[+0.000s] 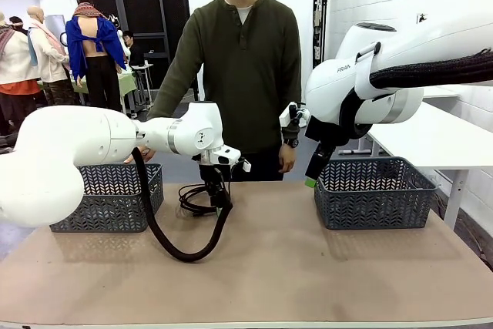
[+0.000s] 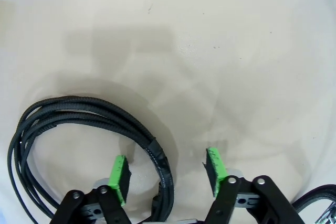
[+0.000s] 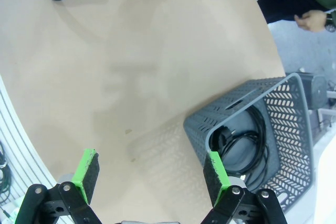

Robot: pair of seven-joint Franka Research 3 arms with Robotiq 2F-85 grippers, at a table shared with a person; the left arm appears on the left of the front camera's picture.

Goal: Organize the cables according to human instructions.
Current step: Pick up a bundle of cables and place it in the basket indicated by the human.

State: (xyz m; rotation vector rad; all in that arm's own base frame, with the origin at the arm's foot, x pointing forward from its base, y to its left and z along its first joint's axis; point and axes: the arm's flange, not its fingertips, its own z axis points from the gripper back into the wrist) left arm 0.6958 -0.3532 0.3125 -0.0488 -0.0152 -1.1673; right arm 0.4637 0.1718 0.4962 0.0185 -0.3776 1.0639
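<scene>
Left arm stretched in low over the surface [image 1: 254, 267], wrist bent down, left gripper [image 1: 218, 196] pointing at a coiled cable [image 1: 197, 199] lying on the surface near the far edge. Thick ribbed hose [image 1: 181, 248] sagging from that arm onto the surface in front. Seen from the left wrist: green-padded fingers [image 2: 118, 171] standing apart, straddling a taped section of the coil [image 2: 84, 116], one pad just beside the strands, the other pad well off it; grip not yet closed on the cable, touching or not cannot be told. Left basket [image 1: 108, 198] sitting behind the arm, partly hidden by it, contents not visible.

Person [image 1: 239, 75] standing at the far side between the baskets, one hand [image 1: 287, 158] hanging near the table edge.

Right arm held high, elbow up, right gripper [image 1: 314, 169] tilted down above the near-left corner of the right basket [image 1: 375, 192]. From the right wrist: fingers [image 3: 215, 174] wide open, holding nothing, hovering over the basket rim [image 3: 239, 103]; another coiled cable [image 3: 247, 145] lying inside that basket.
</scene>
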